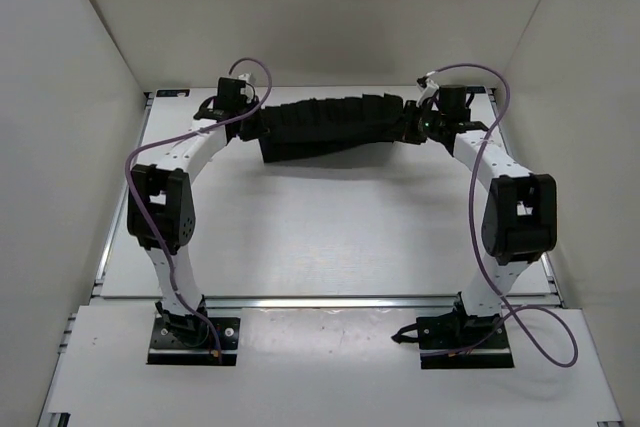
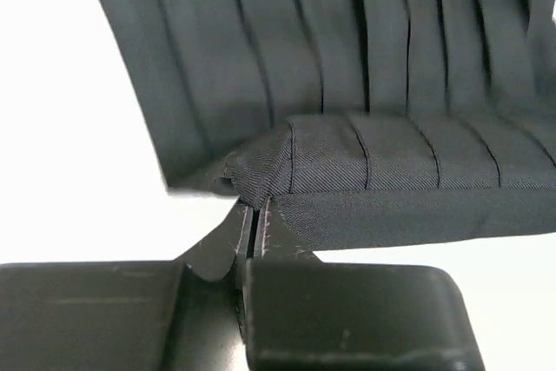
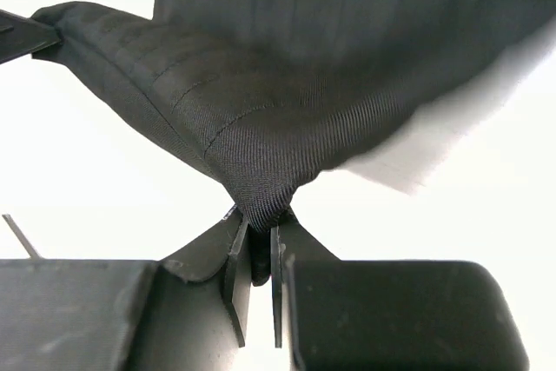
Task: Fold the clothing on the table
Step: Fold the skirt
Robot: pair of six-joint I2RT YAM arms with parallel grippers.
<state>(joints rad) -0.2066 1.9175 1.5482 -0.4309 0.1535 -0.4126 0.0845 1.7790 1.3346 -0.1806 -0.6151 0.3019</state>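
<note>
White walls box in a white table (image 1: 330,247). The clothing (image 1: 330,125), a black pleated skirt, hangs stretched in a band at twelve o'clock on it, far from the arm bases. The left gripper (image 2: 254,221) has its jaws pressed together on a corner of cloth at the eleven o'clock end. The right gripper (image 3: 258,245) pinches a thick bunched tip at the one o'clock end. The middle sags toward the table.

The left hold looks the weaker. Only a nub of fabric sits between the jaws, so a pull toward three o'clock could tug it free and drop that end. Uneven travel of the two arms could also twist the band and lay the fold crooked.
</note>
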